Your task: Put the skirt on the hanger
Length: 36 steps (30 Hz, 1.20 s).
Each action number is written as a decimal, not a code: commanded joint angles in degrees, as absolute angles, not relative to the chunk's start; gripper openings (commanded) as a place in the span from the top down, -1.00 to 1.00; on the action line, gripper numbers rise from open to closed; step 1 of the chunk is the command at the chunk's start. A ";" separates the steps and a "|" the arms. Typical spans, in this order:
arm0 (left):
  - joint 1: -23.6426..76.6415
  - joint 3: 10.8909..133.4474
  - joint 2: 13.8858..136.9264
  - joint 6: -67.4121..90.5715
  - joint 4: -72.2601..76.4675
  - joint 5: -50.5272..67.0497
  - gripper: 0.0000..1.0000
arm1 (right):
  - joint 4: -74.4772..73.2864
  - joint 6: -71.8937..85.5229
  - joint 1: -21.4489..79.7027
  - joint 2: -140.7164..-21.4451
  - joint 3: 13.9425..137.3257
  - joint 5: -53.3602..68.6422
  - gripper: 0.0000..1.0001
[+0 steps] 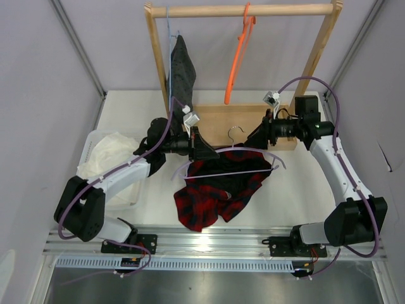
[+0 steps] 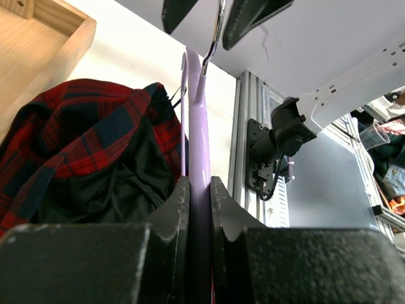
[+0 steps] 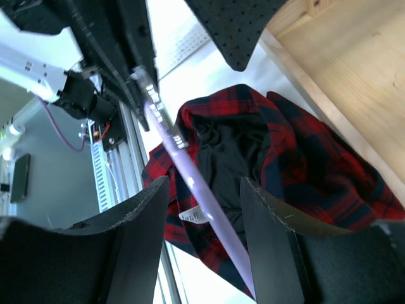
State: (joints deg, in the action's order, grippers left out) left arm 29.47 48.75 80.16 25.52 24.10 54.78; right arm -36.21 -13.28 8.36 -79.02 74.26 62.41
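**Two white-and-black arms trailing purple cables**

The left arm (image 1: 120, 180) and right arm (image 1: 335, 164) have smooth white shells between chunky black joint blocks. A thin purple cable (image 1: 310, 78) runs along each. Black bases (image 1: 130, 244) are bolted to a ribbed silver rail (image 1: 209, 244) low in the frame. A small white box (image 1: 190, 118) sits on each wrist. Up close, the fingers (image 2: 171, 212) are matte black, grainy, with scuffed pale edges.

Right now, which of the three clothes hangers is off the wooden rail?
The pale lilac plastic hanger, clamped in the left tool; the orange hanger and light blue hanger hang on the rail.
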 commanded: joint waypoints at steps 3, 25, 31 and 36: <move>28.65 52.56 81.03 26.10 29.53 58.36 1.00 | -37.69 -18.36 9.92 -76.90 71.81 64.00 -0.10; 28.21 51.60 82.09 27.16 32.43 57.66 1.00 | -29.79 -10.11 20.83 -70.49 59.42 52.22 0.65; 27.86 51.15 79.98 24.08 27.43 49.58 0.91 | -25.31 -4.83 25.73 -71.54 60.02 47.84 1.00; 27.33 49.92 76.21 22.50 22.51 40.62 0.64 | -26.89 -5.98 25.84 -70.85 58.72 43.86 1.00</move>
State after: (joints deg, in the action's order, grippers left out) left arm 27.11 48.40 80.34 24.45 19.68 58.48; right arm -27.49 -10.72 23.70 -71.26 59.35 48.03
